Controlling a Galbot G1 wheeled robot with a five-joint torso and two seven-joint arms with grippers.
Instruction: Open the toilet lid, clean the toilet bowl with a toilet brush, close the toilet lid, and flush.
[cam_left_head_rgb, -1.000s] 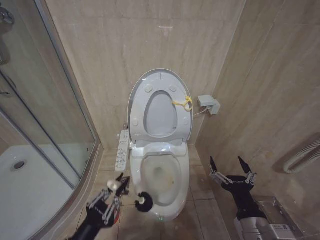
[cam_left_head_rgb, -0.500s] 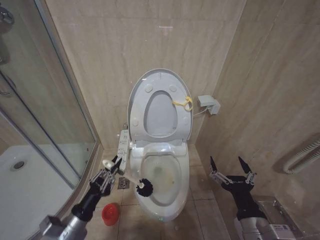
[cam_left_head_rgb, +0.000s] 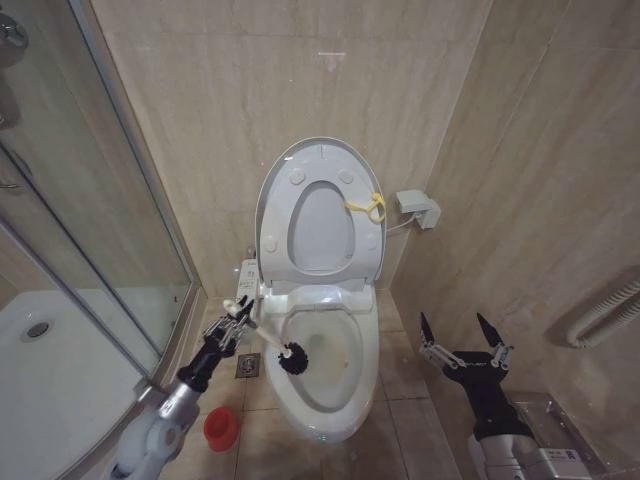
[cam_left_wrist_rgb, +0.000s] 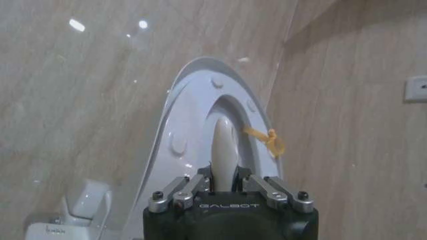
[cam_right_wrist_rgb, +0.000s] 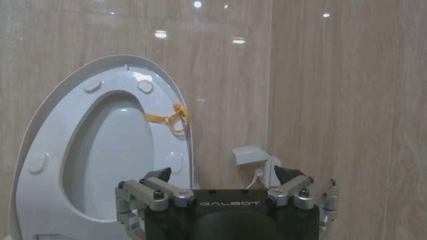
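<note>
The toilet lid (cam_left_head_rgb: 322, 150) stands raised against the wall with the ring seat (cam_left_head_rgb: 275, 240) up in front of it, and a yellow loop (cam_left_head_rgb: 366, 207) hangs at the rim. Below lies the white toilet bowl (cam_left_head_rgb: 365, 350), stained brown inside. My left gripper (cam_left_head_rgb: 238, 312) is at the bowl's left rear and is shut on the toilet brush's white handle (cam_left_wrist_rgb: 223, 142). The black bristle head (cam_left_head_rgb: 291, 357) sits just inside the bowl's left rim. To the right of the toilet my right gripper (cam_left_head_rgb: 453, 325) is held low and open with nothing in it. The right wrist view shows this gripper (cam_right_wrist_rgb: 222, 176) facing the lid (cam_right_wrist_rgb: 40, 130).
A red brush holder (cam_left_head_rgb: 221, 428) stands on the floor left of the bowl, near a floor drain (cam_left_head_rgb: 247, 366). The glass shower wall (cam_left_head_rgb: 90, 220) and the white shower tray (cam_left_head_rgb: 45, 380) close off the left. A white wall box (cam_left_head_rgb: 417, 208) and a hose (cam_left_head_rgb: 605, 315) are on the right.
My left arm has reached forward and down from above the holder. The brush head went from the bowl's front-left rim to just inside its left rim. The right arm has not moved.
</note>
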